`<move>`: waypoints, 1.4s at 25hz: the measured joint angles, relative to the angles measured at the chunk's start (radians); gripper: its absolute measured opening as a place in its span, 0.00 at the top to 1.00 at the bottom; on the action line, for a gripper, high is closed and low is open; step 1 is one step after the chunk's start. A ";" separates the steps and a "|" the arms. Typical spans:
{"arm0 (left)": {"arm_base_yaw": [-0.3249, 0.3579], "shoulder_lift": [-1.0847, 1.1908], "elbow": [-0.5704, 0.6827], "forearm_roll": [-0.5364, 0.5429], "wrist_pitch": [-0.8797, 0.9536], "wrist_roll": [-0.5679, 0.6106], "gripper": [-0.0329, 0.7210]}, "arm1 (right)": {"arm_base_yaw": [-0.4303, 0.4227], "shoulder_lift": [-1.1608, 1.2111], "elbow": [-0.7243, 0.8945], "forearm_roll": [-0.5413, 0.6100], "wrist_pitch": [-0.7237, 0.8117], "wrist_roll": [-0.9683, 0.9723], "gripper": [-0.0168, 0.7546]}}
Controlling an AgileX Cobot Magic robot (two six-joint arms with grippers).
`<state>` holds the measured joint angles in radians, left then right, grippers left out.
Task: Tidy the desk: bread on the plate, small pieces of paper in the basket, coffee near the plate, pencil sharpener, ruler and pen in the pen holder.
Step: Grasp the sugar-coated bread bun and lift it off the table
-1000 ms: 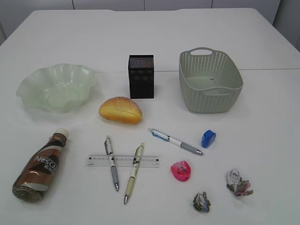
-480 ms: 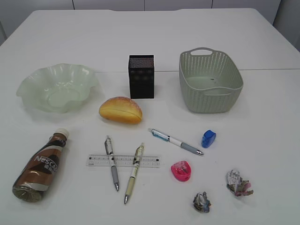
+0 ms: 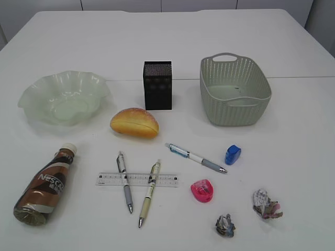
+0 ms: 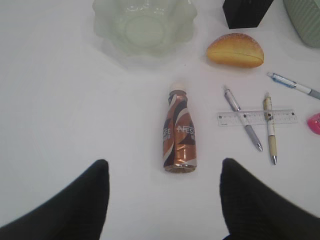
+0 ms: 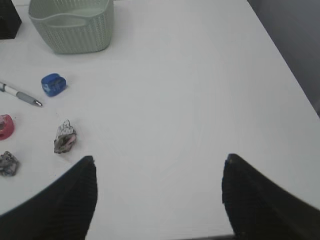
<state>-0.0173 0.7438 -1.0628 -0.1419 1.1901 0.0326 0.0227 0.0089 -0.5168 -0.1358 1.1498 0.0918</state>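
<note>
The bread (image 3: 134,122) lies in front of the black pen holder (image 3: 157,85), right of the pale green wavy plate (image 3: 64,97). The coffee bottle (image 3: 46,184) lies on its side at the front left. A clear ruler (image 3: 137,179) lies under two pens (image 3: 124,181) (image 3: 149,193); a third pen (image 3: 196,158) lies to the right. A blue sharpener (image 3: 233,155), a pink sharpener (image 3: 202,190) and two paper balls (image 3: 266,204) (image 3: 225,225) sit front right, before the green basket (image 3: 234,90). My left gripper (image 4: 162,172) is open above the table just short of the bottle (image 4: 179,132). My right gripper (image 5: 159,170) is open over bare table.
The white table's right edge (image 5: 285,65) runs close beside the right gripper. In the right wrist view the basket (image 5: 72,20), blue sharpener (image 5: 52,84) and a paper ball (image 5: 65,136) lie to the left. Neither arm shows in the exterior view.
</note>
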 joint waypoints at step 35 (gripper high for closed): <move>-0.064 0.868 -0.613 -0.232 0.045 0.294 0.31 | 0.000 1.299 -0.538 0.036 0.089 0.099 0.24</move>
<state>-0.0815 1.6118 -1.6762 -0.3738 1.2348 0.3265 0.0227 1.3081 -1.0552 -0.0997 1.2392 0.1906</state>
